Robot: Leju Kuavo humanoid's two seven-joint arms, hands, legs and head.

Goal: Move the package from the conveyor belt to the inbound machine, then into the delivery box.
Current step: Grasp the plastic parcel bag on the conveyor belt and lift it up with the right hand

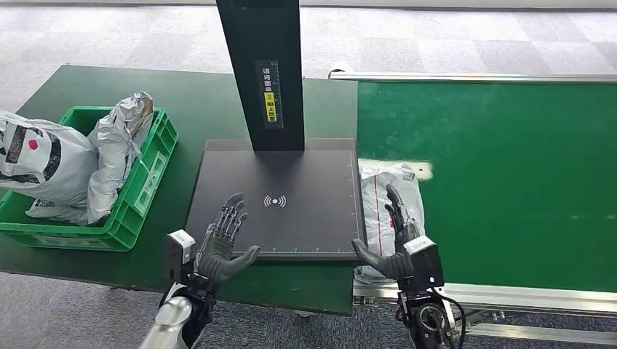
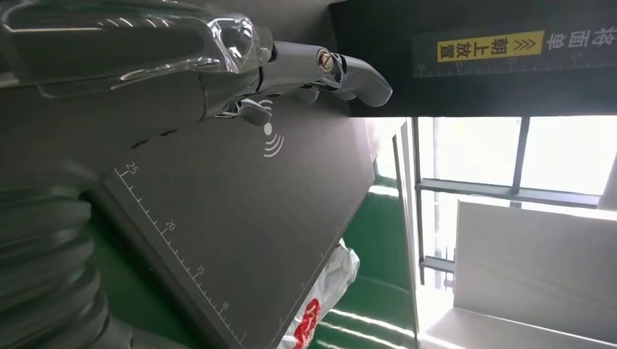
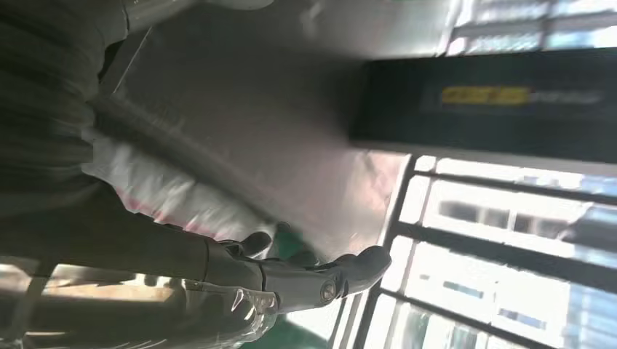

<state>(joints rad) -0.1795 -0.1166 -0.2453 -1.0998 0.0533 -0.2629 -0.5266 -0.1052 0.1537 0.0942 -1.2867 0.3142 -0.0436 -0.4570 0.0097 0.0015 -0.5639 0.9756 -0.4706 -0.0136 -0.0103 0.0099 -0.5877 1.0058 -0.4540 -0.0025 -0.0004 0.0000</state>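
Observation:
A white plastic package (image 1: 384,190) with red print lies on the green conveyor belt (image 1: 509,174), right beside the black inbound machine plate (image 1: 291,182); the left wrist view also catches the package (image 2: 320,313). My right hand (image 1: 396,236) hovers over the package's near end, fingers spread, holding nothing; the package (image 3: 167,193) shows blurred under my right hand (image 3: 291,280). My left hand (image 1: 224,240) floats open above the plate's front left corner. The green delivery box (image 1: 149,178) stands at the left.
Silver and white bags (image 1: 65,156) fill the green box. The machine's black post (image 1: 263,69) with a yellow label rises from the back of the plate. The dark green table (image 1: 182,94) carries the box and machine. Grey carpet lies beyond.

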